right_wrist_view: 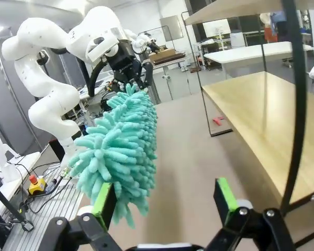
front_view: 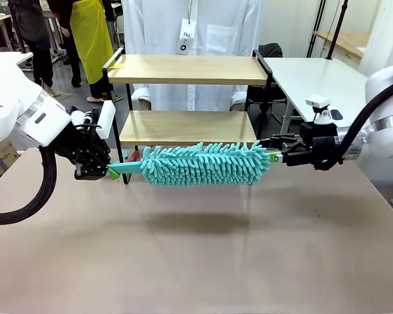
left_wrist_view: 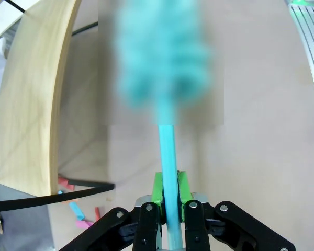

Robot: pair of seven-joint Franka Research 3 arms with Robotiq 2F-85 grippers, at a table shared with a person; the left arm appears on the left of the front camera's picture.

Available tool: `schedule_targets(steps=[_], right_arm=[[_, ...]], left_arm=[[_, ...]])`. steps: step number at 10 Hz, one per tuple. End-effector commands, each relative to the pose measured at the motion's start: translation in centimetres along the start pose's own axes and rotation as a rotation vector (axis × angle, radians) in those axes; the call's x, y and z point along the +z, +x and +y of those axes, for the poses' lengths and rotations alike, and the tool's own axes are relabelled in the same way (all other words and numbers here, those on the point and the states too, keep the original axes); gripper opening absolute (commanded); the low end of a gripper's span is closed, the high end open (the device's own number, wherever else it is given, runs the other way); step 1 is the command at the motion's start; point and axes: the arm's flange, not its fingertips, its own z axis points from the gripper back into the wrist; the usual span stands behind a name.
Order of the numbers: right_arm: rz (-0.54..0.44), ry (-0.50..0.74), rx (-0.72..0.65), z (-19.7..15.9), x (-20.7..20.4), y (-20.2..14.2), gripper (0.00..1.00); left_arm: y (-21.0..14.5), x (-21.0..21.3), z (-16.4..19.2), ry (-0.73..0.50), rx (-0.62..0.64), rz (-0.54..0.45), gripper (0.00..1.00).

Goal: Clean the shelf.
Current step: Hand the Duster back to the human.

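Front view: left gripper (front_view: 111, 171) comes in from the left, clamped on the teal handle of a fluffy teal duster (front_view: 206, 163). Duster is horizontal, in the air above the brown table (front_view: 203, 261), its shadow on the tabletop below. It sits just in front of the shelf's (front_view: 187, 69) lower board. Shelf stands at the far middle of the table, 2 light wood boards in a thin black frame, both boards bare. Right gripper (front_view: 280, 156) comes in from the right at the duster's far tip, jaws spread wide, not gripping; whether a pad touches the fibres, cannot tell. Person in a white coat stands behind the shelf.

Left wrist view: green pads (left_wrist_view: 158, 189) pinched on the thin teal handle, duster head (left_wrist_view: 162, 52) blurred ahead, a shelf board (left_wrist_view: 31, 99) to the left. Small pink and teal bits (left_wrist_view: 76, 212) lie on the table near the black frame foot.

Right wrist view: right gripper (right_wrist_view: 165, 198) wide open, duster head (right_wrist_view: 123, 151) against its left green pad (right_wrist_view: 102, 201), shelf's lower board (right_wrist_view: 261, 115) to the right, left gripper (right_wrist_view: 131, 70) at the far end.
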Motion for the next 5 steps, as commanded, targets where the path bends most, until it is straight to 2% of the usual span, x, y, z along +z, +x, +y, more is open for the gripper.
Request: schedule_targets(steps=[1, 5], right_arm=[[0.005, 0.021, 0.036, 0.7, -1.0, -0.3, 1.00], [-0.007, 0.076, 0.046, 0.1, -3.3, -1.2, 1.00]], left_arm=[[0.1, 0.3, 0.0, 0.001, -0.001, -0.025, 0.13], [0.1, 0.3, 0.0, 0.001, -0.001, -0.025, 0.13]])
